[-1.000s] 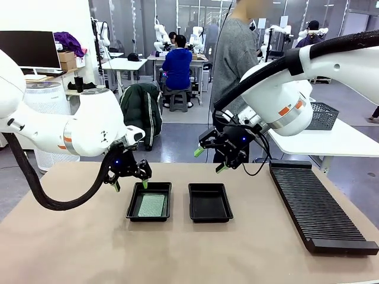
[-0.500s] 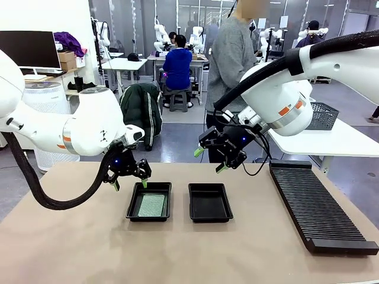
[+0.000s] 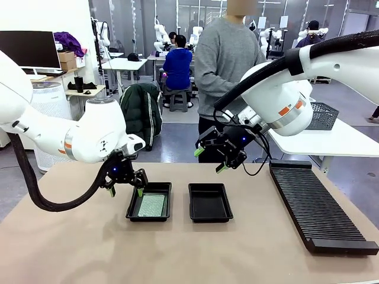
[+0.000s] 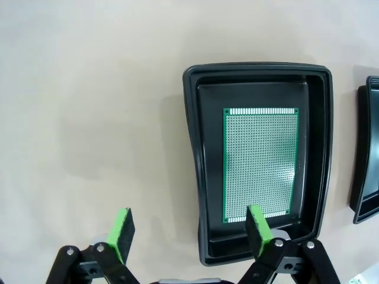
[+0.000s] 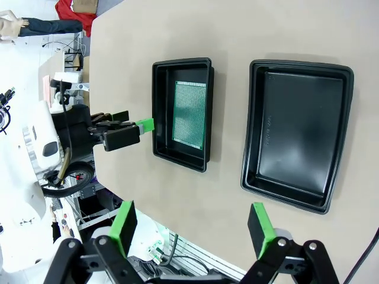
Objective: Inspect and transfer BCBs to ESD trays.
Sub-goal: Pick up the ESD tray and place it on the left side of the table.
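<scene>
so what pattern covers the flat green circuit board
Green circuit board: fine dot grid, clearest in left wrist view.

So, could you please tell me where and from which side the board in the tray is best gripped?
Probably by its two long edges, from straight above. The BCB lies flat on the floor of the ESD tray, whose raised rim blocks sideways approach; bare floor shows beside both long edges for the jaws.
</scene>
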`<state>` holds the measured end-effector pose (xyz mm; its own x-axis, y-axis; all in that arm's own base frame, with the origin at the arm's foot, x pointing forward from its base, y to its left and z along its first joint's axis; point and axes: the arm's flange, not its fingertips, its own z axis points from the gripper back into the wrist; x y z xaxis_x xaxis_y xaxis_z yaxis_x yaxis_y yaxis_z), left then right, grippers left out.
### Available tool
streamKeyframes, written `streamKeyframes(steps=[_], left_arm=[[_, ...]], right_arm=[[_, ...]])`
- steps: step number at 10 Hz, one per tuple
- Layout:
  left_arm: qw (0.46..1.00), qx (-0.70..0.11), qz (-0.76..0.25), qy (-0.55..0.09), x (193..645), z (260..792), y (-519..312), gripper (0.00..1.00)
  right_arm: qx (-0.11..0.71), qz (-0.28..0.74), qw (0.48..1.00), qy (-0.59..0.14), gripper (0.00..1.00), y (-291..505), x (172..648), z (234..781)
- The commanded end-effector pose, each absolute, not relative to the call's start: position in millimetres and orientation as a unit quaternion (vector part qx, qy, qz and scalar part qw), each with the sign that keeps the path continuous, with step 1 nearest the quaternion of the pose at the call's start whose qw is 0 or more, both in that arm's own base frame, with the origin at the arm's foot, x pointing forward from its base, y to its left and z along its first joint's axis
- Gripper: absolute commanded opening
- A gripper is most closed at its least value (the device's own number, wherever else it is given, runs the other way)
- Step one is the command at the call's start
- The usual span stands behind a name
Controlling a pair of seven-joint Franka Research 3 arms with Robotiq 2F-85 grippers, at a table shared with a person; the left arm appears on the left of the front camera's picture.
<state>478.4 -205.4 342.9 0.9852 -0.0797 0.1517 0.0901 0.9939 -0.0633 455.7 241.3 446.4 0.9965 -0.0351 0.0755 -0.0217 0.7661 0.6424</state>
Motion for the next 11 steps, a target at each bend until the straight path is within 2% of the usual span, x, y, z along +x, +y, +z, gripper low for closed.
streamKeyframes(steps=[1, 5, 11], left_arm=[[0.995, -0.029, -0.034, -0.090, 479.7, 336.6, -213.9, 1.00], [0.995, -0.005, -0.033, -0.097, 482.6, 326.9, -223.1, 0.97], [0.996, -0.008, -0.028, -0.082, 485.9, 318.2, -223.2, 0.64]], right_arm=[[0.341, -0.014, 0.939, -0.046, 1.00, 243.0, 455.4, 447.0], [0.341, -0.014, 0.939, -0.046, 1.00, 243.0, 455.4, 447.0], [0.341, -0.014, 0.939, -0.046, 1.00, 243.0, 455.4, 447.0]])
